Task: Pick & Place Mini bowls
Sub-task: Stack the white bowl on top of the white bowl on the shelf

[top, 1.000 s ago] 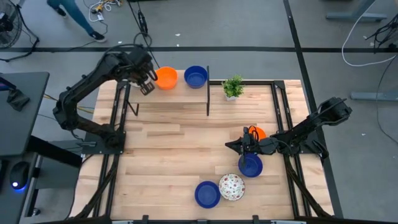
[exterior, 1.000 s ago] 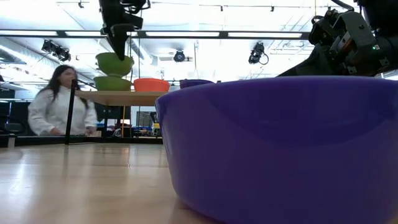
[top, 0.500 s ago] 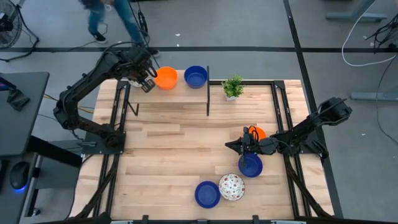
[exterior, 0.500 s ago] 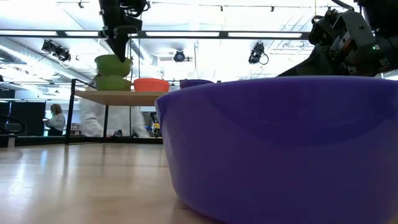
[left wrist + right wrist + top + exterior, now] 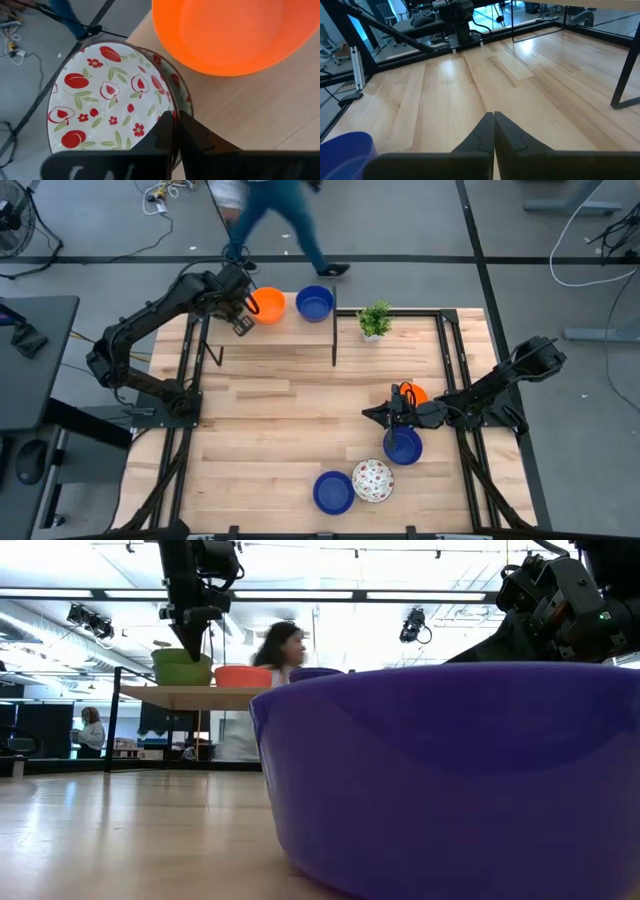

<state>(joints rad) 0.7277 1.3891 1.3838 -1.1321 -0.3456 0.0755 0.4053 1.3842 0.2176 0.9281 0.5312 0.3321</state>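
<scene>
**A:** How are the two arms posing?

**B:** The left arm is reaching up and away toward the far left corner, elbow bent, its hand (image 5: 241,320) pointing down with fingers (image 5: 167,135) pinching together on a bowl rim.

**A:** And the right?

**B:** It is lying low, stretching inward from the right edge, its hand (image 5: 375,414) resting with fingers (image 5: 492,131) pressing together, holding nothing.

plant (image 5: 375,319): upright at table's (image 5: 270,420) far edge | shelf (image 5: 285,332): raised, at far left | person (image 5: 275,210): on floor beyond table | cables (image 5: 165,190): on floor
</scene>
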